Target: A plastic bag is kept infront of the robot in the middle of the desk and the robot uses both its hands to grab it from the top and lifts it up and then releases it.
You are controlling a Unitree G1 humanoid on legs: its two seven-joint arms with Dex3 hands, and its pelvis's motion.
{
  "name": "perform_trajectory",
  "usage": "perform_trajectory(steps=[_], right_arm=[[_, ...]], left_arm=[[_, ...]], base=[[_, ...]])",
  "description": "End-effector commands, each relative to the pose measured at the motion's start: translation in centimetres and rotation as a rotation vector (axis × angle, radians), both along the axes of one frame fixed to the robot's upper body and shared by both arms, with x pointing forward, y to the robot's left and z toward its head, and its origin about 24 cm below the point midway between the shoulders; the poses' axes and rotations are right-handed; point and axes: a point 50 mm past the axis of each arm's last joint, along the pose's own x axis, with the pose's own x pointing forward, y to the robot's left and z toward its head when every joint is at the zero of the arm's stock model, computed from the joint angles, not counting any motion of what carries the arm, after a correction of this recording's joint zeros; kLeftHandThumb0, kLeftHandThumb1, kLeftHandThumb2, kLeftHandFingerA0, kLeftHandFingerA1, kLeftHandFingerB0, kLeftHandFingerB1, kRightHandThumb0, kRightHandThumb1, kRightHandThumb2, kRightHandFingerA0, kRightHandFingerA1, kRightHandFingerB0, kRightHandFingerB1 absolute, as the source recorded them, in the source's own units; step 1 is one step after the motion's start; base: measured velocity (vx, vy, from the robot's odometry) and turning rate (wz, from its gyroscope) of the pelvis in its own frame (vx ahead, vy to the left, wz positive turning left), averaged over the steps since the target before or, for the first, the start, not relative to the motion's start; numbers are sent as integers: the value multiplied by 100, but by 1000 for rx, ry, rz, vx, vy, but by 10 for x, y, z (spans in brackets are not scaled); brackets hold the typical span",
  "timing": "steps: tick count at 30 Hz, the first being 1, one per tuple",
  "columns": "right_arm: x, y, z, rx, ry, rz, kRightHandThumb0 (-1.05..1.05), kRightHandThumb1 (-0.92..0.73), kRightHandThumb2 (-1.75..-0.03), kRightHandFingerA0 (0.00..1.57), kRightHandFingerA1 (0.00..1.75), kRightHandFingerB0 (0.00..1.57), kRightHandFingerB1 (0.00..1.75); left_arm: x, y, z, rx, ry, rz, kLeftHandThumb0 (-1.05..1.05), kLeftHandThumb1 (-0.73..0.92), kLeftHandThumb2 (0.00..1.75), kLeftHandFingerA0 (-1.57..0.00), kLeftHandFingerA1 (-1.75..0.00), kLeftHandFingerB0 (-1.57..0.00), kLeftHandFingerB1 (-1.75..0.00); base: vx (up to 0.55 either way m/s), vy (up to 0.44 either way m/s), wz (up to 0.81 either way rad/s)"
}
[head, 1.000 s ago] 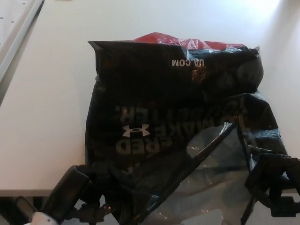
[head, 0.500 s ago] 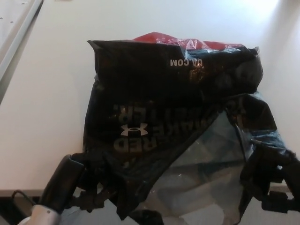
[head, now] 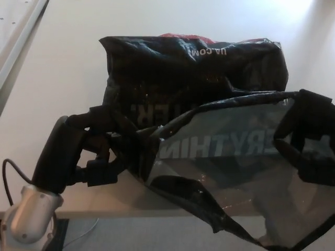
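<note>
A black plastic bag (head: 199,68) with white upside-down lettering and something red at its far edge lies in the middle of the white desk (head: 68,68). Its near top edge (head: 230,151) is pulled up and stretched wide, showing a translucent grey panel with the letters "ERYTHIN". My left hand (head: 102,144) is shut on the left end of that edge, with the plastic bunched in its fingers. At the right, my right hand (head: 311,136) is shut on the other end, partly wrapped in the bag's plastic. The bag's far part still rests on the desk.
A pale rail or panel (head: 18,31) runs along the desk's far left. The desk's front edge (head: 104,213) crosses below my left forearm, with grey floor beneath it. A thin cable (head: 6,178) loops beside my left wrist.
Both hands have risen with the bag's top edge held in them. The near side of the bag has lifted and spread open, uncovering the translucent lettered panel.
</note>
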Motion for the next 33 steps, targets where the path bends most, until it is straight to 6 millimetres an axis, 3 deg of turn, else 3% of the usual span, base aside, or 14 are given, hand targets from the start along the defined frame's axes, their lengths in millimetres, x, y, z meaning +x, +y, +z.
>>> perform_trajectory(steps=[1, 3, 4, 5, 6, 8, 9, 10, 14, 15, 19, 20, 22, 33], right_arm=[[-5, -15, -2, 61, 89, -13, -41, -36, -72, 120, 148, 40, 63], [-7, -21, 0, 45, 80, -21, -31, -48, -63, 102, 175, 34, 50], [-8, -23, 1, 39, 77, -24, -31, -49, -63, 100, 175, 30, 46], [-8, -26, 2, 38, 77, -26, -31, -49, -63, 100, 175, 30, 46], [-9, -29, 5, 30, 69, -26, -36, -49, -59, 93, 175, 24, 40], [-11, -38, 12, 23, 54, -19, -34, -49, -58, 94, 175, 24, 40], [-11, -43, 16, 30, 48, -6, -33, -48, -59, 96, 175, 27, 42], [-11, -50, 22, 25, 41, -5, -43, -31, -72, 124, 147, 34, 55], [-16, -61, 42, -5, -5, 6, -42, -29, -69, 128, 152, 39, 57], [-20, -65, 49, -8, -21, 12, -34, -40, -60, 103, 175, 34, 48], [-33, -74, 70, -34, -39, 24, -39, -42, -53, 102, 175, 17, 39], [-37, -78, 75, -76, -65, 5, -47, -39, -60, 109, 175, 9, 30], [-40, -82, 81, -126, -88, -18, -43, -37, -57, 105, 175, 2, 27], [-28, -125, 53, -291, 152, -153, -21, -37, -53, 99, 175, 4, 27]], left_arm=[[0, 7, -12, -39, 80, 41, -30, 43, 90, -118, -128, -95, -98], [0, 7, -13, -34, 87, 54, -31, 43, 90, -119, -129, -95, -99], [0, 7, -12, -32, 84, 57, -39, 57, 62, -89, -160, -95, -101], [0, 7, -12, -34, 80, 54, -39, 57, 62, -89, -160, -95, -101], [1, 7, -12, -41, 80, 51, -29, 43, 90, -117, -127, -94, -100], [1, 7, -11, -54, 82, 48, -29, 42, 90, -117, -127, -94, -100], [1, 6, -11, -52, 81, 52, -40, 57, 62, -90, -160, -94, -104], [2, 6, -11, -60, 88, 53, -39, 57, 62, -89, -159, -96, -100], [3, 6, -9, -47, 82, 61, -40, 58, 62, -88, -161, -94, -103], [3, 6, -10, -44, 79, 62, -31, 44, 90, -119, -129, -94, -100], [4, 5, -10, -53, 86, 61, -32, 45, 90, -118, -129, -94, -103], [4, 5, -10, -42, 88, 65, -41, 59, 58, -88, -167, -91, -112], [4, 4, -10, -35, 88, 67, -41, 58, 59, -87, -167, -91, -115], [3, 2, -15, -41, 89, 61, -39, 57, 59, -88, -166, -91, -115]], base=[[0, 0, 0], [0, 0, 0], [0, 0, 0], [0, 0, 0], [0, 0, 0], [0, 0, 0], [0, 0, 0], [0, 0, 0], [0, 0, 0], [0, 0, 0], [0, 0, 0], [0, 0, 0], [0, 0, 0], [0, 0, 0]])
